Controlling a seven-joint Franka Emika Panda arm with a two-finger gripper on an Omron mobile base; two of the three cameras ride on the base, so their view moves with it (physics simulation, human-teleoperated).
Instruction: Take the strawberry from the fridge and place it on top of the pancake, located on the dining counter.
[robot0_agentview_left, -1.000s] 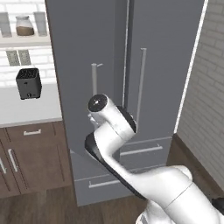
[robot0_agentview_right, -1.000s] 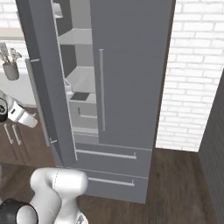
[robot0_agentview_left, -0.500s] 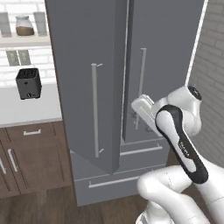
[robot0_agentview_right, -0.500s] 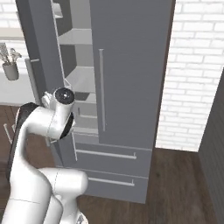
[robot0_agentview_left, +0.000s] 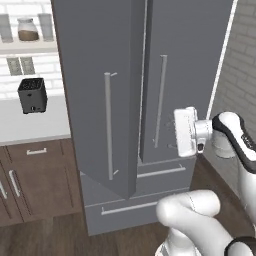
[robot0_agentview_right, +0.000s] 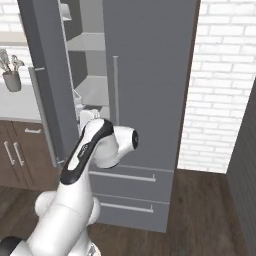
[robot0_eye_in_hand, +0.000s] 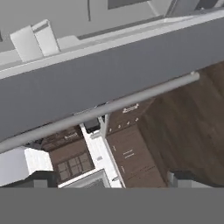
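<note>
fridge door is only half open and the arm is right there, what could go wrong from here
The fridge left door stands only partly open, so the arm reaching for the shelves could knock its edge or bar handle. The hand view faces the door's edge, not the inside, and no strawberry shows yet, so a reach now would be blind.
</note>
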